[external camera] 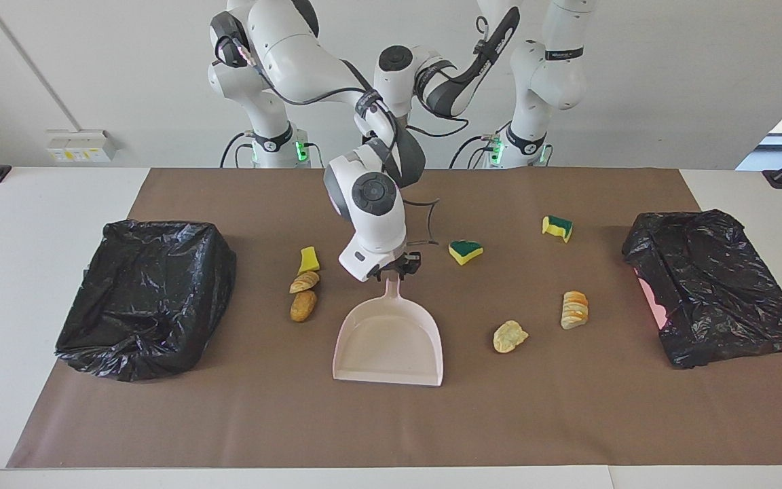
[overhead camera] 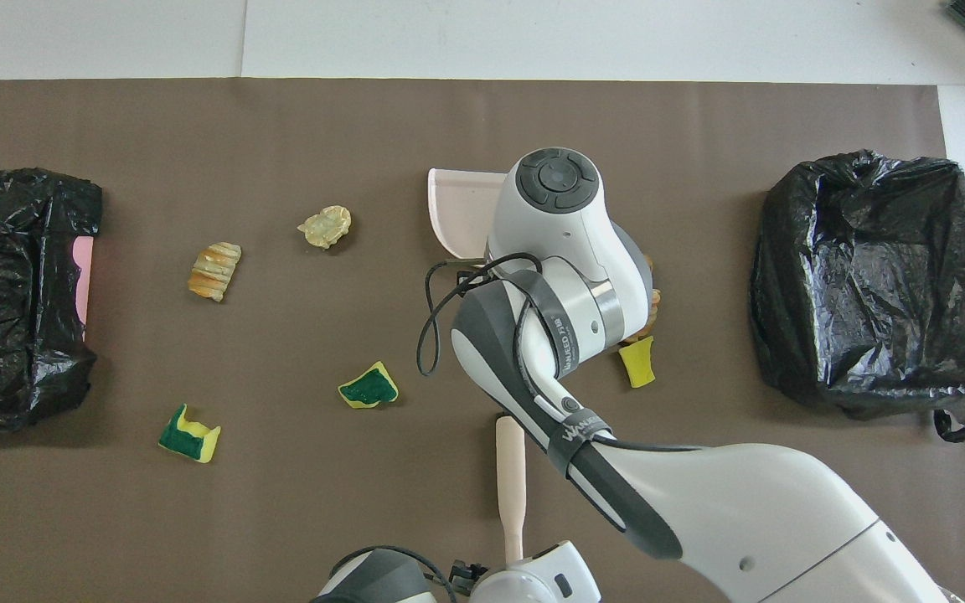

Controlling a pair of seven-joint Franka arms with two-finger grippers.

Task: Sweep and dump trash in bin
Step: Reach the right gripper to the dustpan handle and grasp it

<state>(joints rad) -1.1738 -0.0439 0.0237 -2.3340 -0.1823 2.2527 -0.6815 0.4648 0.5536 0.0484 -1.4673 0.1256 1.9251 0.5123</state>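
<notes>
Nothing is swept yet. All seven pieces of the trash [external camera: 303, 305], yellow sponge scraps and tan pastry lumps, lie scattered on the brown mat [external camera: 567, 421] covering the table. None is in the empty pale pink plastic dustpan [external camera: 389, 339] or either black bag-lined bin [external camera: 146, 299].

The right end effector [external camera: 396, 268] is at the dustpan's handle. The left end effector [overhead camera: 516, 559] is at the beige-handled brush [overhead camera: 509, 469]. I cannot tell whether either one grips.

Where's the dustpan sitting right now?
The pink dustpan lies mid-table on the brown mat, handle toward the robots with the right gripper at its tip. The golden pastry lump lies beside it, toward the right arm's end.
</notes>
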